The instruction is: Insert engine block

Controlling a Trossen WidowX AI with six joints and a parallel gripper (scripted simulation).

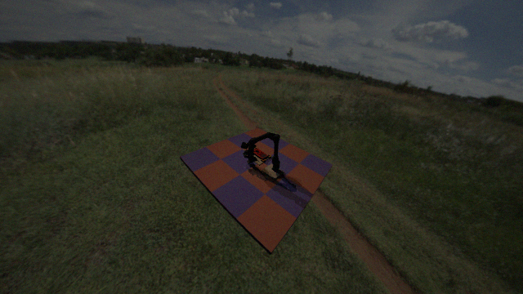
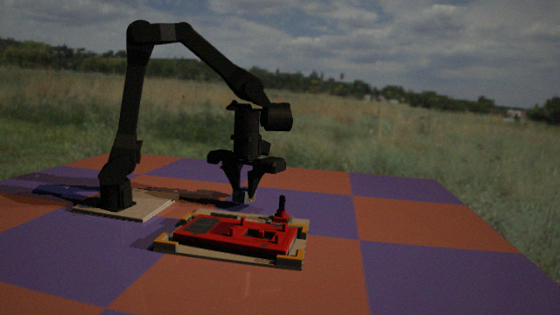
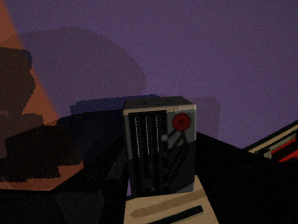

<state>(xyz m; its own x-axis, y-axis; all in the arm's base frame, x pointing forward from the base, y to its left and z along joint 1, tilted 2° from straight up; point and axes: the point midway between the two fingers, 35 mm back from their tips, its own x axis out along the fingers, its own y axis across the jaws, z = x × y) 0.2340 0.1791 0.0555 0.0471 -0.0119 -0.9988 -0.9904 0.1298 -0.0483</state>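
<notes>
My gripper [image 2: 242, 196] [image 3: 157, 141] is shut on the engine block [image 2: 239, 196] [image 3: 145, 125], a grey box with dark vertical slots and a red disc on the face seen in the wrist view. The block hangs upright in the air, behind the red car body [image 2: 214, 236] [image 1: 259, 153] in the exterior view, not over its opening [image 2: 265, 235]. The car body lies flat on a wooden board [image 2: 219, 254] [image 3: 137, 204], with several short red posts on top. A small red part shows in the opening; whether it is the rib I cannot tell. The wrist view shows only a bit of red at right.
Orange corner brackets [image 2: 290, 262] hold the car body on the board. A red part with an upright black knob [image 2: 282, 212] stands at the board's back right. The arm's base stands on a wooden plate [image 2: 149, 211] at the left, on a purple and orange checkered mat [image 2: 394, 214].
</notes>
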